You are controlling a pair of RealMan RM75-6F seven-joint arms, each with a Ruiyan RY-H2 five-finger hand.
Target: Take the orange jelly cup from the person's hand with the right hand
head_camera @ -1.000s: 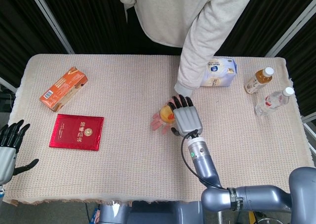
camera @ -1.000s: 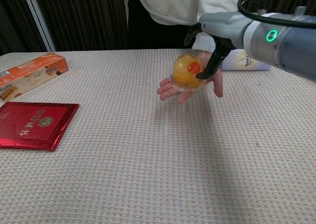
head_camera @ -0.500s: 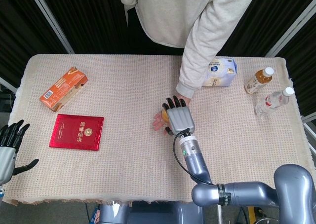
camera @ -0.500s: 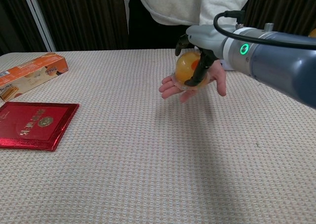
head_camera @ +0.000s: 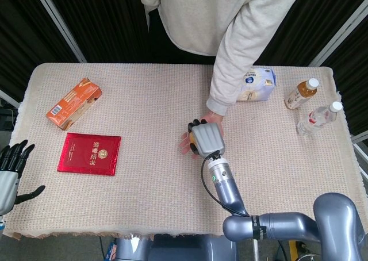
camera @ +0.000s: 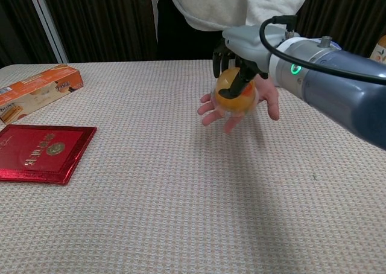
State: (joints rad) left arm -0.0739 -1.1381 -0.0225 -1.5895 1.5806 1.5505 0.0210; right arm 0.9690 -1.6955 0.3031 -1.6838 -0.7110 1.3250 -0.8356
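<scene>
The orange jelly cup (camera: pixel 236 96) lies on the person's upturned palm (camera: pixel 267 101) over the middle of the table. My right hand (camera: pixel 241 55) comes down on it from above: its fingers curl over the top and far side, and the thumb crosses the front of the cup. In the head view my right hand (head_camera: pixel 207 138) covers most of the cup, with an edge of it and the person's fingers (head_camera: pixel 184 144) showing beside my hand. My left hand (head_camera: pixel 10 170) hangs off the table's left edge, fingers spread and holding nothing.
An orange box (head_camera: pixel 73 103) and a red booklet (head_camera: pixel 89 153) lie on the left of the table. A white bag (head_camera: pixel 257 84) sits behind the person's arm. Two bottles (head_camera: pixel 301 93) (head_camera: pixel 317 118) stand at the right edge.
My right hand moved left over the person's palm and its fingers and thumb closed around the jelly cup. The left hand stayed still.
</scene>
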